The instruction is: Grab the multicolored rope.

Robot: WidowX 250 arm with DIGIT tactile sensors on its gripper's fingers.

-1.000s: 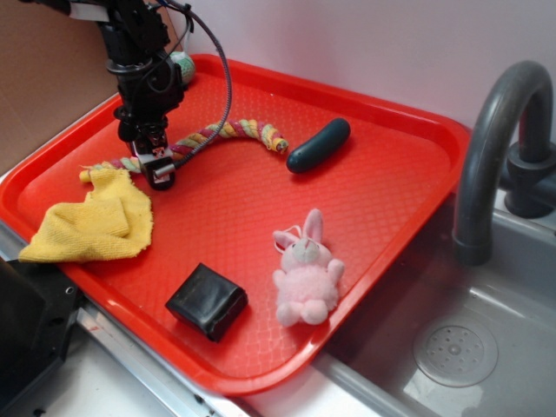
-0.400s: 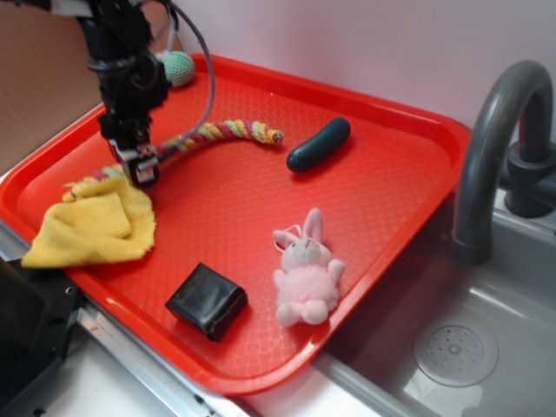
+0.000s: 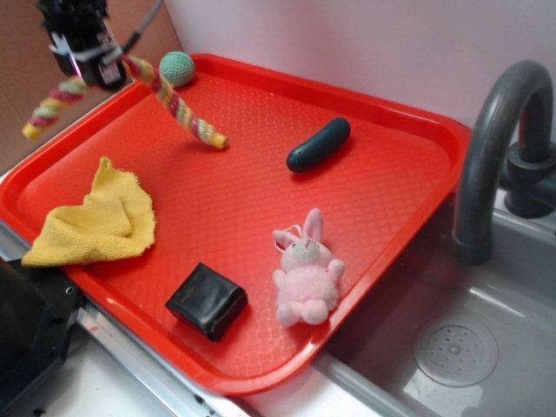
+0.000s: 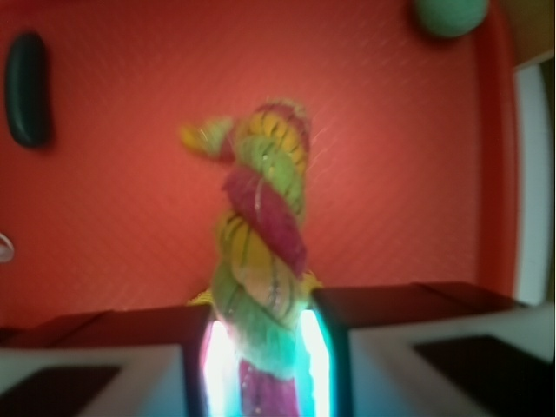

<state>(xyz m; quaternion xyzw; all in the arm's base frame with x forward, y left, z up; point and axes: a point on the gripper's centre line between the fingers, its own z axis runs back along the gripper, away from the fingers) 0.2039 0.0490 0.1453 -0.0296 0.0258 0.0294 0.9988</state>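
Exterior: gripper [image 3: 89,71], up at 10 o'clock over the red tray [image 3: 365,217], was clamped on the multicolored rope [image 3: 178,106], both ends hanging clear of the tray, green ball [image 3: 176,68] just beside; wrist: rope [image 4: 259,252] pinched between both fingers [image 4: 130,347], dark cylinder [image 4: 27,89] at 10 o'clock.

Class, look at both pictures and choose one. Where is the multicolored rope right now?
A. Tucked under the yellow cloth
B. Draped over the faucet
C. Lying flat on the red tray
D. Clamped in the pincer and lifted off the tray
D. The pincer is shut on the multicolored rope, both ends dangling above the red tray; the wrist view shows it squeezed between the fingers.
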